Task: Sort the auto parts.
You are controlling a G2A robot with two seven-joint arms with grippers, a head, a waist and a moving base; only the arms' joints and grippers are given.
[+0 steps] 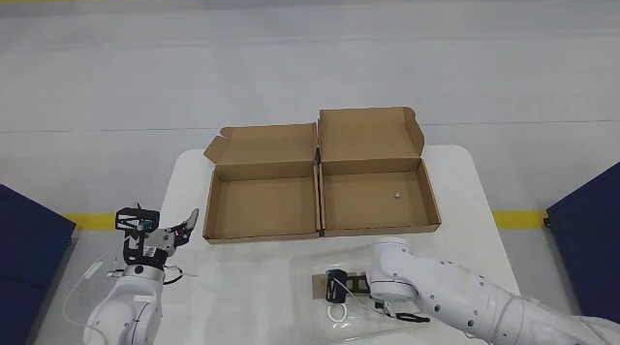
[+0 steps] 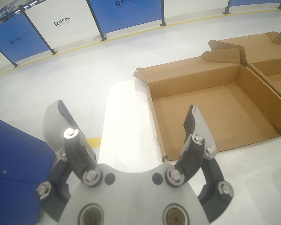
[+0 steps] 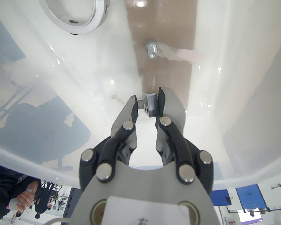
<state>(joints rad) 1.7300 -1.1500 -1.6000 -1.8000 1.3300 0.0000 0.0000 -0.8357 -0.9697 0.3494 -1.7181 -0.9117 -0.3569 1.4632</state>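
Two cartons open side by side, left box (image 1: 262,207) and right box (image 1: 373,200), so we can sort. Our right gripper (image 3: 147,99) clamps grey metal block (image 3: 150,106) near bolt (image 3: 151,49); we judge release next. Left gripper (image 2: 126,107) spread empty beside left box.

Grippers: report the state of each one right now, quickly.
Left gripper: open, holding nothing.
Right gripper: closed on a small grey metal part.
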